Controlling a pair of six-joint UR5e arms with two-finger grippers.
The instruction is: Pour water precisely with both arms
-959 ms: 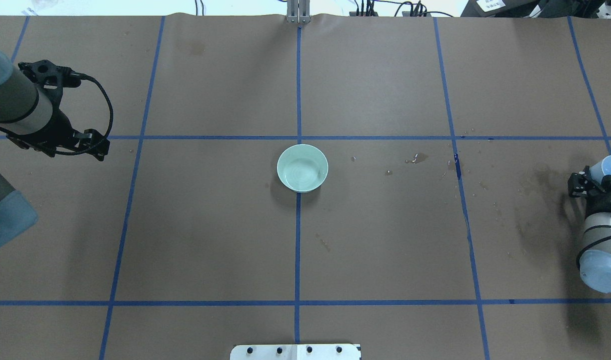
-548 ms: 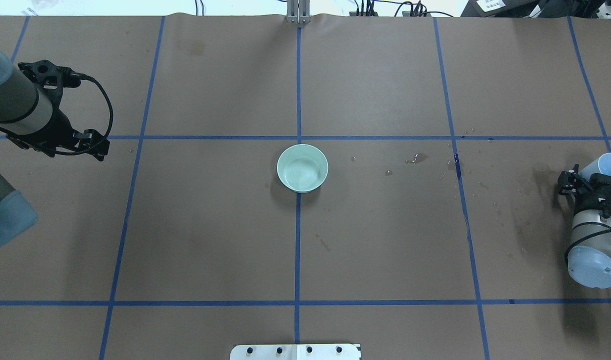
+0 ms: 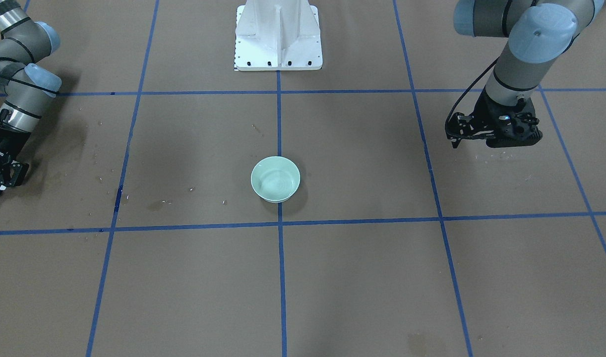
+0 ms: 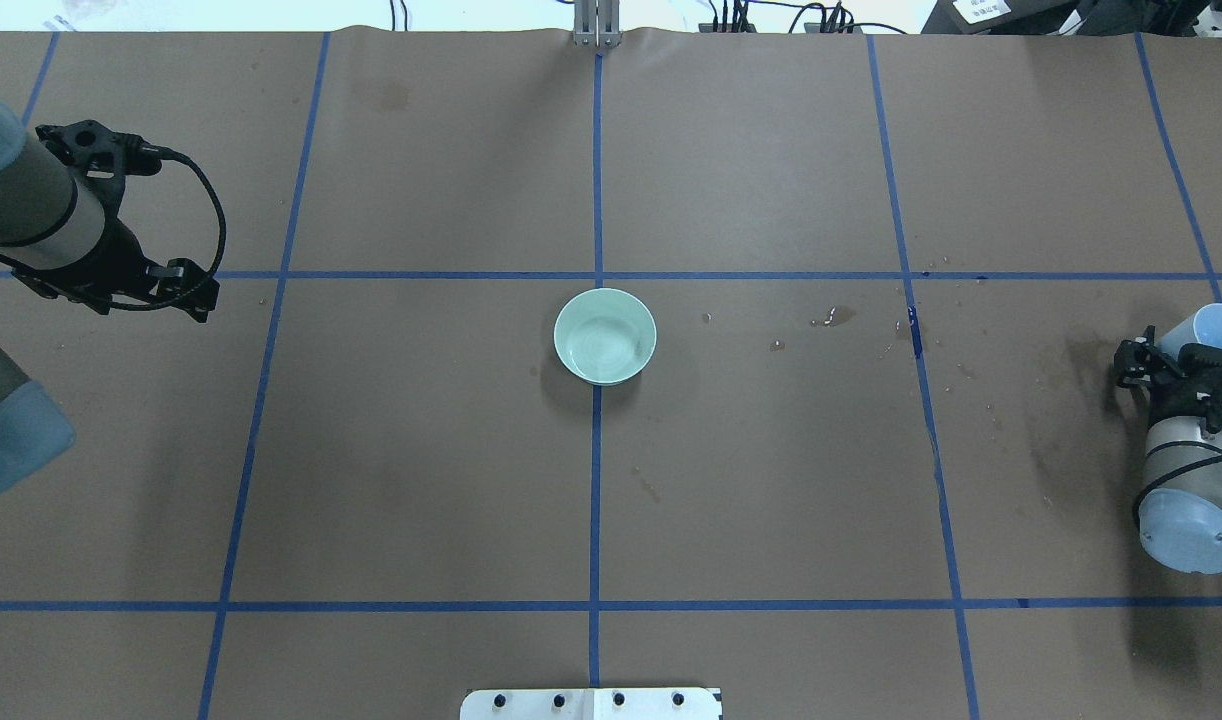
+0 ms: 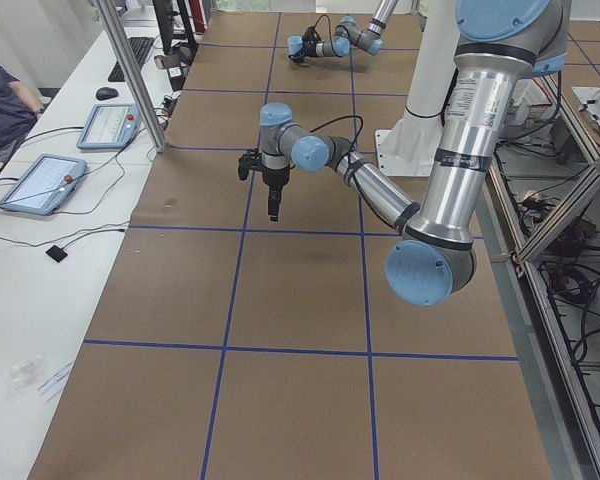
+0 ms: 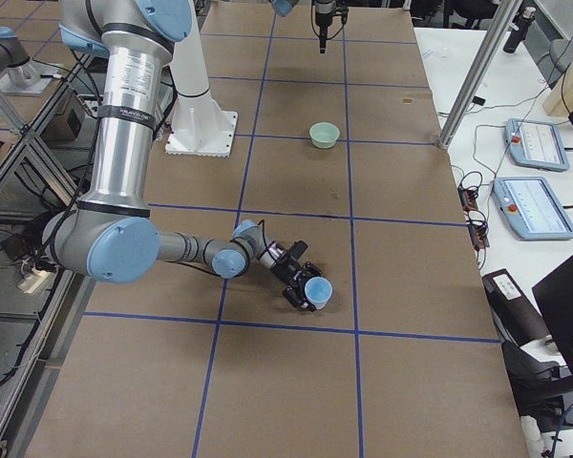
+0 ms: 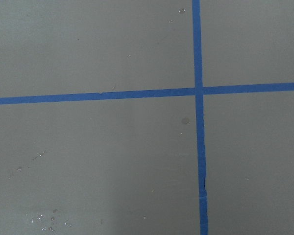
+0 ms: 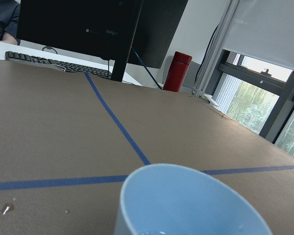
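Note:
My right gripper (image 4: pixel 1203 352) is open around a light blue cup (image 4: pixel 1219 328) at the table's right edge, low over the paper. The cup also shows in the exterior right view (image 6: pixel 316 289) and fills the bottom of the right wrist view (image 8: pixel 186 205), tilted, with faint glints of water (image 8: pixel 159 231) at its bottom. A pale green bowl (image 4: pixel 605 337) stands upright at the table's middle, far from both grippers. My left gripper (image 3: pixel 506 136) hangs pointing down over the left side, empty; its fingers are wide open.
The brown paper carries a blue tape grid. Dark wet stains (image 4: pixel 1081 360) lie near the right gripper and droplets (image 4: pixel 833 318) lie right of the bowl. The white pedestal base (image 3: pixel 278 34) stands at the robot's side. Tablets (image 6: pixel 530 143) lie beyond the far edge.
The right arm has shifted a little towards the table's middle with the cup, most of it before half a second ago. The left arm and the bowl have not moved.

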